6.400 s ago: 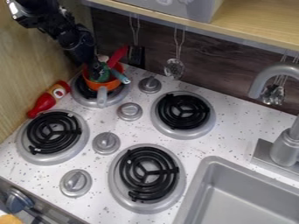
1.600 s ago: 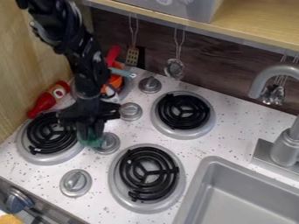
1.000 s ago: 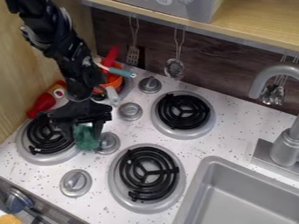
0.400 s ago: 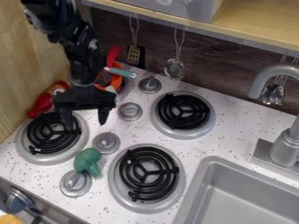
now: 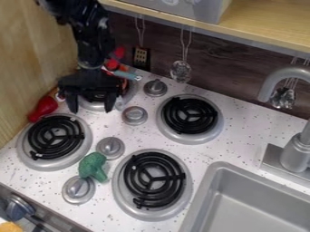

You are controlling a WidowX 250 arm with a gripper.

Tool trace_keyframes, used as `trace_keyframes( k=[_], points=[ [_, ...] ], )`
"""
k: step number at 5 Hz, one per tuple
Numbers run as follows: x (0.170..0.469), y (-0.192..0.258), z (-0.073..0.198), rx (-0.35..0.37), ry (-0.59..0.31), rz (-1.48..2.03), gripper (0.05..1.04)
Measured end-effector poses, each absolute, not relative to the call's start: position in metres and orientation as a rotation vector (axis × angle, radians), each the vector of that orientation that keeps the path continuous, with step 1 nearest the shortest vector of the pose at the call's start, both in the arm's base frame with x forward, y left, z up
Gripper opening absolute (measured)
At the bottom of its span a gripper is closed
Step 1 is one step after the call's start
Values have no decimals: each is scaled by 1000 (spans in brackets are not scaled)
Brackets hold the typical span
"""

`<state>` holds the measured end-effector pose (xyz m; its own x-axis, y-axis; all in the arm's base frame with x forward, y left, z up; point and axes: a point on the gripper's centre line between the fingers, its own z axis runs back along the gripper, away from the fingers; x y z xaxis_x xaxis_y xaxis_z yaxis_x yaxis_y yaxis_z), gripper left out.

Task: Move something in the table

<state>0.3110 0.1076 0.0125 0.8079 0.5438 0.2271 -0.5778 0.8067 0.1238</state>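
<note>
Broccoli (image 5: 92, 166), green and probably a toy, lying on the speckled counter (image 5: 36, 186). It lies out from my gripper (image 5: 91, 108) toward the camera, well apart from my fingertips. The crown faces me and the stem points away, between the knob nearer me (image 5: 110, 148) and the knob farther from me (image 5: 79, 189); I cannot tell whether it touches either. My two fingers hang wide apart, with nothing held between them. Handling, as judged: light, fairly stiff, perhaps yielding slightly, unlikely to break. The rounded crown may roll or slide out of a shallow pinch, so the better hold is across the neck, where crown narrows to stem, with my fingers low on both sides. A fingertip could strike a knob, so I should descend steeply.
</note>
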Motion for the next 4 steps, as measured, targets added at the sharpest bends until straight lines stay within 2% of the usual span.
trace_keyframes(
  k=[1,3,4],
  points=[
    [319,107,14,176,-224,556,999],
    [348,88,13,12,-327,375,999],
    [360,62,4,-3,-356,304,999]
  ],
)
